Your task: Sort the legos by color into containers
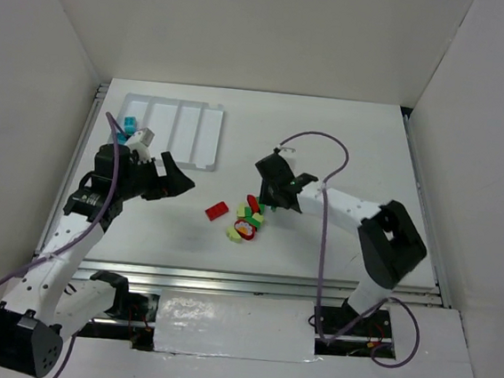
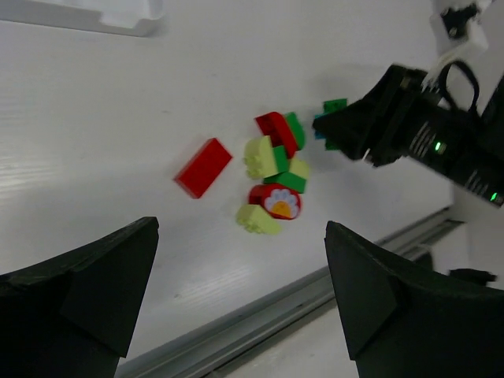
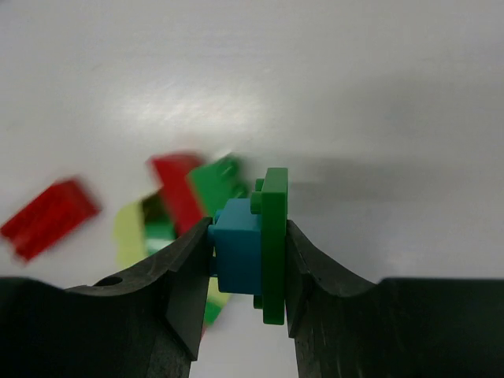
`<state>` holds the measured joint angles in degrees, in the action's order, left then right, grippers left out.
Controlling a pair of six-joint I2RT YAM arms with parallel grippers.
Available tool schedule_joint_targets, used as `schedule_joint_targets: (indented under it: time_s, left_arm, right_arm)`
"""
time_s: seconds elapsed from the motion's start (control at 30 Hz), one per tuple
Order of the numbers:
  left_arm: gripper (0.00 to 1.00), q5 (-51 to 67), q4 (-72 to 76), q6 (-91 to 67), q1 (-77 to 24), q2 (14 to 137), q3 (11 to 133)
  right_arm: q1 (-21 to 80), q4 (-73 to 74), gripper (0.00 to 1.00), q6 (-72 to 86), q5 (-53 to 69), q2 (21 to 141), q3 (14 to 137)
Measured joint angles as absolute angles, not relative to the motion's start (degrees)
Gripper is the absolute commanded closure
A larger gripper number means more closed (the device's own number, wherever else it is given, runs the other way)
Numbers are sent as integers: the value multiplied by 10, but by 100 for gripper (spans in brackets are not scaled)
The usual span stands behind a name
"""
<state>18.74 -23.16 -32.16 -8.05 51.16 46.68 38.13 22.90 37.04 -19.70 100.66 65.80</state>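
Smooth white table (image 1: 345,153) beneath right jaws pinching blocky blue-green bricks (image 3: 240,256).

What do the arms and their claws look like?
The left arm and right arm have white links and black joints; a purple cable runs along each. The left claw and right claw are black with broad wedge-shaped fingers. Small green lights dot the right claw's body.
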Motion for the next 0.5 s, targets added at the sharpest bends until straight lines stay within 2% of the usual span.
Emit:
schedule_joint_targets:
  time_s: [0.1, 0.23, 0.37, 0.5]
  left_arm:
    - [1, 249, -167, -383, -83, 528, 438]
    - [2, 300, -86, -460, -117, 564, 425]
    - [3, 303, -35, -503, -216, 591, 437]
    - [4, 279, -10, -527, -326, 602, 449]
  right_arm:
    - [454, 192, 100, 310, -193, 896, 592]
    - [535, 117, 100, 231, -124, 743, 504]
    - [549, 71, 100, 189, -63, 632, 453]
    - [552, 51, 99, 170, -36, 572, 432]
